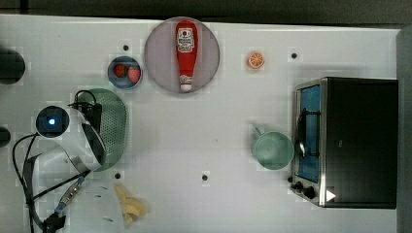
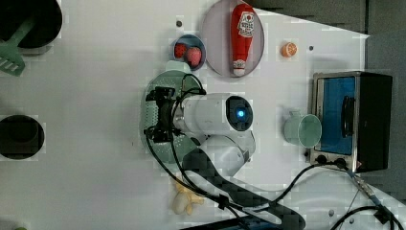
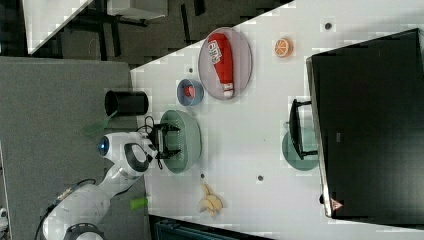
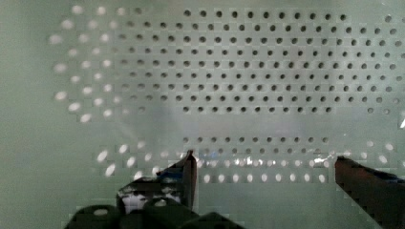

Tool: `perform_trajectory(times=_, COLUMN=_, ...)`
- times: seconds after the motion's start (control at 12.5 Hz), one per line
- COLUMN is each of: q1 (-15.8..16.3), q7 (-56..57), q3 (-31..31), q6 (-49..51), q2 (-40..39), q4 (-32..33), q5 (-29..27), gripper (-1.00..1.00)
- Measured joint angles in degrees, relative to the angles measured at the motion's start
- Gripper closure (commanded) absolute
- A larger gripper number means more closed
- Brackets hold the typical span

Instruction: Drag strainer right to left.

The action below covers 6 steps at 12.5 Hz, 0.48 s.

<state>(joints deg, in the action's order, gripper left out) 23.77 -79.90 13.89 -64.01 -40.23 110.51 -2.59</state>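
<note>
Your gripper (image 4: pixel 265 167) is spread wide w/ nothing between the fingers (image 4: pixel 186 171); in the wrist view the two dark tips sit apart just over the strainer's perforated floor, whether touching it you can't tell.

The strainer (image 1: pixel 114 124) lies on the white table (image 1: pixel 204 141) toward the top view's left, w/ the arm covering much of its left half; in the left view the strainer (image 2: pixel 158 91) sits under the black gripper (image 2: pixel 160 114), and in the right view the gripper (image 3: pixel 167 142) hangs inside the strainer (image 3: pixel 187 142), toward the right view's left side of the bowl.

Around it, per the top view: a small blue bowl (image 1: pixel 125 73) w/ red strawberries just above the strainer; next to that, to the top view's right, a grey plate (image 1: pixel 163 53) carrying a red ketchup bottle (image 1: pixel 186 53) lying lengthwise; an orange slice (image 1: pixel 255 60) further to the top view's right; a mint-green mug (image 1: pixel 273 149) w/ handle just beside the toaster oven (image 1: pixel 354 141), well apart from the strainer; a banana bunch (image 1: pixel 131 206) below the strainer, near the arm's cabling.

In the left view a green spatula (image 2: pixel 14 50) sticks out of a black pot (image 2: pixel 45 19) at the left view's top left corner.
</note>
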Motion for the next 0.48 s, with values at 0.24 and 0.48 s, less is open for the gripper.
perform_trajectory(times=0.24, q1=0.1, q7=-0.4, q3=1.1, q6=0.1, q2=-1.8, q4=-2.5, q5=0.3, gripper=-1.0)
perform_trajectory(times=0.48, q1=2.0, q7=-0.4, q3=0.7, q6=1.2, q2=-1.6, q4=-2.5, q5=1.4, gripper=-1.0)
